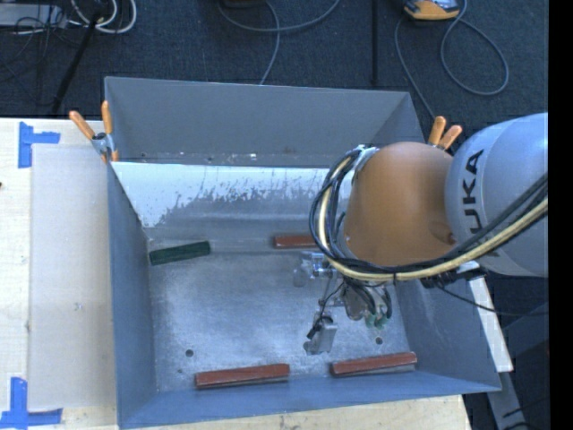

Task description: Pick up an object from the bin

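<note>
two brown bars (pixel 373 364) lie near the hand (pixel 320 339), green bar (pixel 179 253) apart.

Black capital letters "UKA" (pixel 472 189) run sideways along the pale grey casing of the robot arm (pixel 512 206), which reaches over the grey metal bin (pixel 251 124). The start of the word is hidden. No other writing is legible.
</note>
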{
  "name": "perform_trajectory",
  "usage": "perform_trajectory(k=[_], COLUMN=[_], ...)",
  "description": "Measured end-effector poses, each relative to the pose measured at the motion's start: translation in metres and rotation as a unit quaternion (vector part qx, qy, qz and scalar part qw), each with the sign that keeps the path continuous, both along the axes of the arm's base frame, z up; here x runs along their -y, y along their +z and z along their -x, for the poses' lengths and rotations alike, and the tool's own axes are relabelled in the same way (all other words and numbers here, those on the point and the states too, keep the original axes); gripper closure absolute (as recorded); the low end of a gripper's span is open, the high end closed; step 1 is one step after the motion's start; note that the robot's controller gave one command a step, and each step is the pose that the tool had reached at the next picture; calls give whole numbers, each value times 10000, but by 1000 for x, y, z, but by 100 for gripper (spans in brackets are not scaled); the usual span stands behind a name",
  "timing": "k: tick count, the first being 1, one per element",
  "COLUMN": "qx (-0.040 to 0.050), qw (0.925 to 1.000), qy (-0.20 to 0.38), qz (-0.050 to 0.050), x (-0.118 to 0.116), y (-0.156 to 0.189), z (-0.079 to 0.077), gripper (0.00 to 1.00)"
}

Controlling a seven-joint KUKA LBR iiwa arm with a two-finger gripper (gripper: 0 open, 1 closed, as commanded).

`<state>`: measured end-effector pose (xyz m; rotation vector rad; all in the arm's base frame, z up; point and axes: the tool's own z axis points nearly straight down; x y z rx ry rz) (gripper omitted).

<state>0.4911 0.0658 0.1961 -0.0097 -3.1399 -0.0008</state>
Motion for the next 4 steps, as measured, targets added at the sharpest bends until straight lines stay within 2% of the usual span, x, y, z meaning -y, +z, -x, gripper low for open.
perform_trajectory(k=[1,2,3,4], qx=[5,24,19,58], qw=[9973,9702,9704,9736], qy=[727,2423,2414,2283], qz=[13,7,-3,27], x=[70,181,179,224], y=[-84,-124,-124,51], z=[-77,-86,-86,-96], gripper=[0,0,100,100])
